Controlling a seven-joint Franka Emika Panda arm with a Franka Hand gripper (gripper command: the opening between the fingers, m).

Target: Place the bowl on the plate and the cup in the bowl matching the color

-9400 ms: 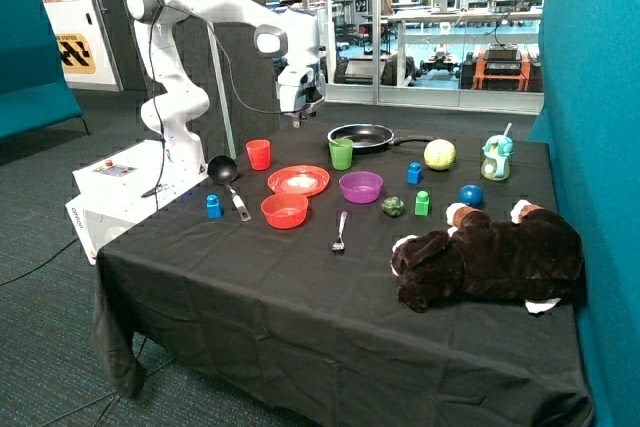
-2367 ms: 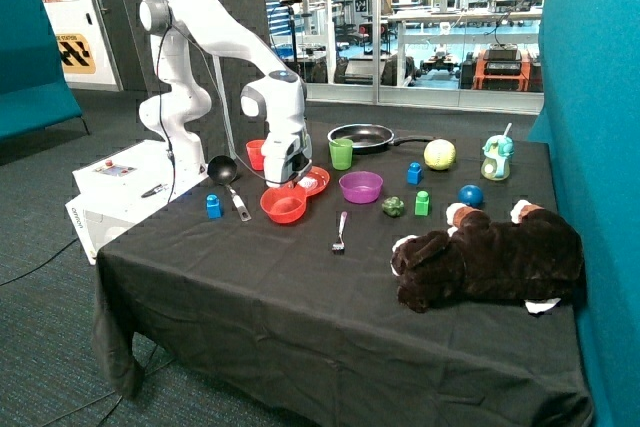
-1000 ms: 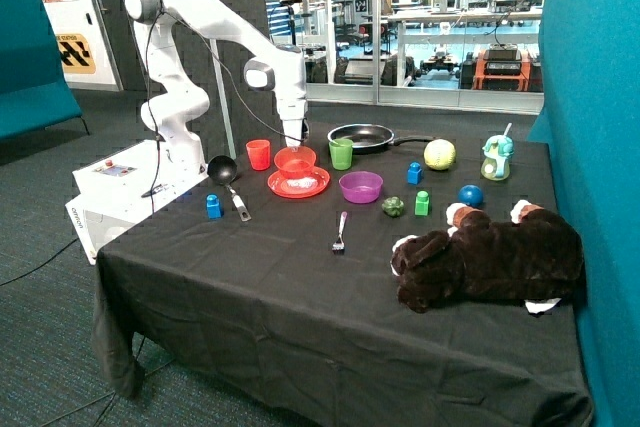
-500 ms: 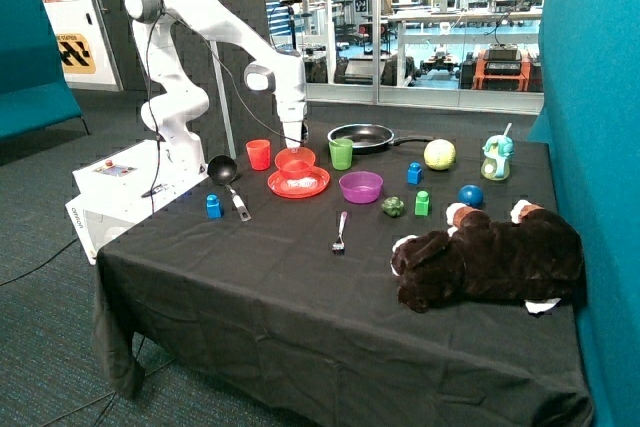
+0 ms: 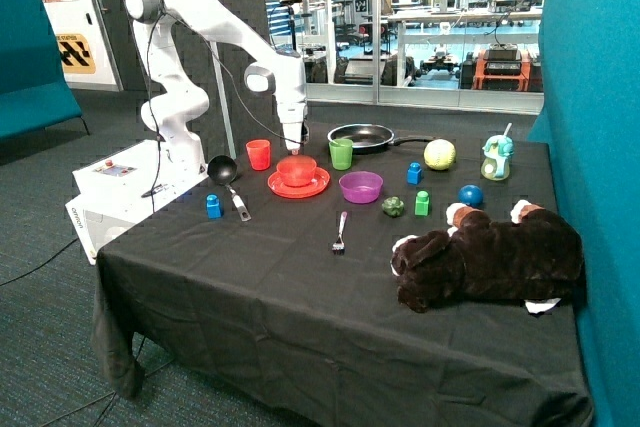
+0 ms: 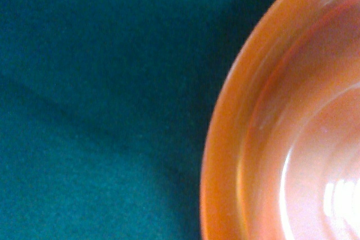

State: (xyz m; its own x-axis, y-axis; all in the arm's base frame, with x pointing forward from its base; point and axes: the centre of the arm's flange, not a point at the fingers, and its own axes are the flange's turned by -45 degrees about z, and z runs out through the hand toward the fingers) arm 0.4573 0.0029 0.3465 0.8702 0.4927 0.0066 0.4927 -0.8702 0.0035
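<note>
The blue block (image 5: 213,206) lay on the black tablecloth (image 5: 300,287), well off to the arm-base side of the gripper (image 5: 293,147) and nearer the camera. The black ladle (image 5: 225,175) rested close by it, between the block and the red pieces. The cup (image 5: 258,154) stood upright on the cloth, just beside the gripper on that same side, apart from the plate (image 5: 298,186) and holding nothing.

The gripper hung over the far rim of the bowl (image 5: 296,170), right down at it. Whether its fingers were apart or together could not be told from either view. The bowl sat upright on the plate, directly below and slightly in front of the gripper, with the plate's rim showing all round it. In the wrist view the bowl (image 6: 292,133) filled one side, with dark cloth (image 6: 95,99) beside it.

Beyond the gripper on the other side stood the green cup (image 5: 341,153), near the plate, and behind it the black frying pan (image 5: 362,136). The purple bowl (image 5: 361,187) sat further along, in front of the pan, with a fork (image 5: 340,232) nearer the camera. Well away lay the stuffed dog (image 5: 487,256).
</note>
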